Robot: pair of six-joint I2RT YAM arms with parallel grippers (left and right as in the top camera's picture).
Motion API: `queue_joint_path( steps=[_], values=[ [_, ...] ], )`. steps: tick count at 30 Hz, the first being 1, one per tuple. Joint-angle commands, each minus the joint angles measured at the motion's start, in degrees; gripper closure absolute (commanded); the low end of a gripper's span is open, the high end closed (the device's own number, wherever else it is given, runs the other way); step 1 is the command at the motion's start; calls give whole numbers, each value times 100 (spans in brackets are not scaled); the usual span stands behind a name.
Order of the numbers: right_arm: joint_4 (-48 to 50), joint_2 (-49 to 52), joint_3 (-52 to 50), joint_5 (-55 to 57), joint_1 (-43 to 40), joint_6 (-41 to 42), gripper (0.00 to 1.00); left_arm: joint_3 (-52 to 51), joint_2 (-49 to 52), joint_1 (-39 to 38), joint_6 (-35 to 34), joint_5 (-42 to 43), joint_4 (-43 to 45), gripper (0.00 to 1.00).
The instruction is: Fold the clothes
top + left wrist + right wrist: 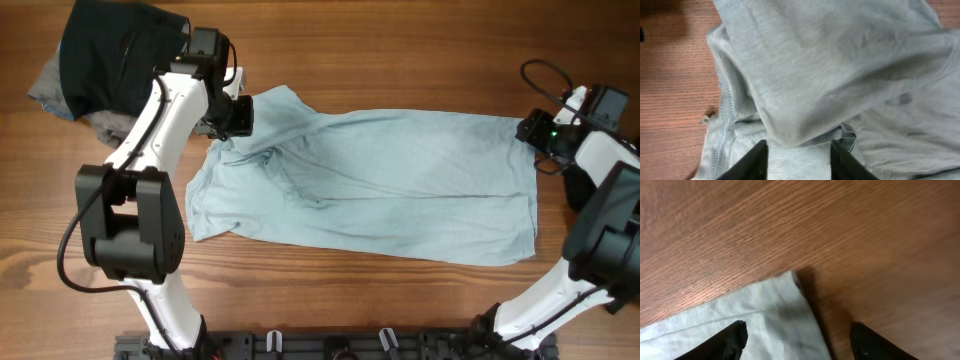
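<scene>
The pale blue T-shirt [380,180] lies spread across the middle of the table, its left end rumpled. My left gripper [238,118] hovers over that rumpled upper left part. In the left wrist view its jaws [799,152] stand apart, with a raised fold of the shirt [840,60] just ahead and flat fabric lying between the fingertips. My right gripper [533,130] hovers at the shirt's upper right corner. It is open [799,335], and the corner of the cloth [765,307] lies under the gap, nearer the left finger [735,335].
A black garment [105,50] lies heaped on a grey one [100,125] at the table's far left corner, right behind the left arm. A black cable [545,75] loops near the right arm. A dark rail [330,345] runs along the front edge.
</scene>
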Motion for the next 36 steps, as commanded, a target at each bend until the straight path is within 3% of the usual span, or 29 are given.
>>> queue_joint_path(
  steps=[1, 4, 8, 10, 20, 25, 29, 31, 36],
  values=[
    [101, 214, 76, -153, 186, 50, 30, -2, -15, -15, -4, -35, 2, 57],
    [286, 293, 76, -116, 323, 66, 46, 72, -107, -15, -4, 79, 9, 56],
    [457, 284, 87, 203, 302, 79, 90, 221, -179, -15, -2, 111, 177, 51],
    [446, 238, 94, 240, 262, 94, 96, 225, -177, -15, -2, 111, 378, 48],
    [-221, -949, 94, -4, 229, 223, 96, 219, 297, -13, 66, -20, 1773, 33],
    [-614, -1014, 92, -2, 229, 219, 96, 219, 955, -7, 66, -63, 2684, 31],
    [-726, -1014, 92, -2, 229, 221, 96, 219, 1307, -11, 63, 455, 3115, 29],
    [-756, -1014, 92, -2, 229, 223, 96, 219, 1456, -44, 61, 527, 3307, 22],
    [-800, -1014, 92, -2, 229, 223, 96, 219, 1775, -249, 63, 610, 3364, 35]
  ],
)
